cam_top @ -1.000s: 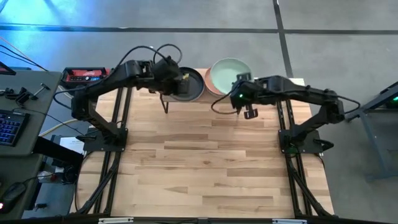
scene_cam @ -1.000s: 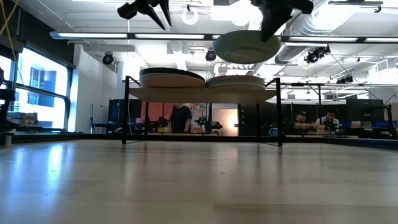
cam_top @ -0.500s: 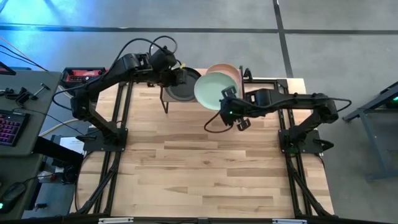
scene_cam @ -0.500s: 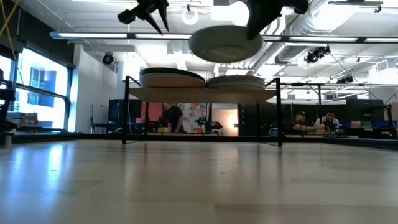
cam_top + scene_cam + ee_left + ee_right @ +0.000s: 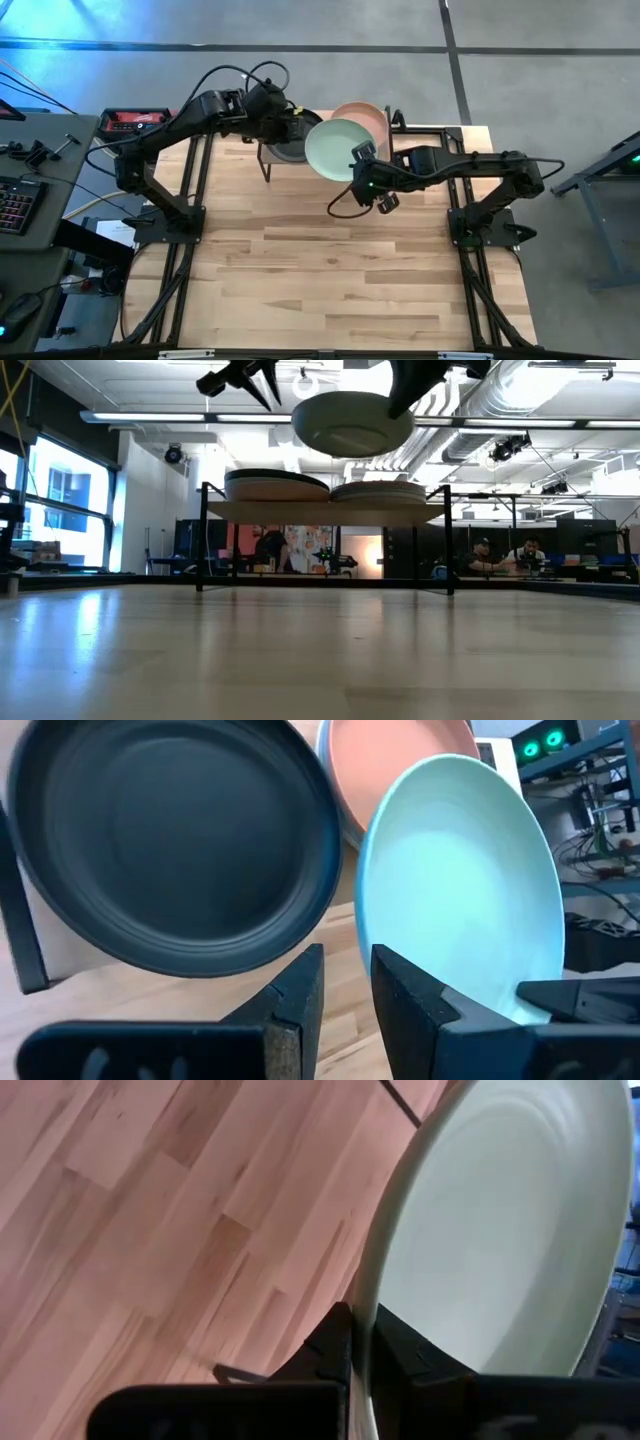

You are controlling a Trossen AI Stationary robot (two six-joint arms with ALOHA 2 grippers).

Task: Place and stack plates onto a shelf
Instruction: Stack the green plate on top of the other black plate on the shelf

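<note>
Overhead, right end effector [image 5: 362,160] pinches pale green plate's [image 5: 335,150] rim.

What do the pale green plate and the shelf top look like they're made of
The pale green plate, pinched at its rim by the right hand, looks like matte glazed ceramic or melamine: even colour, soft sheen, no sharp glare. The shelf top looks like light unvarnished wood, on thin black legs, probably metal.

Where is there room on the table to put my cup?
The whole table in front of the shelf is bare wood. The far edge is crowded: both plate stacks, and the right gripper lifting a green plate beside the left gripper.
</note>
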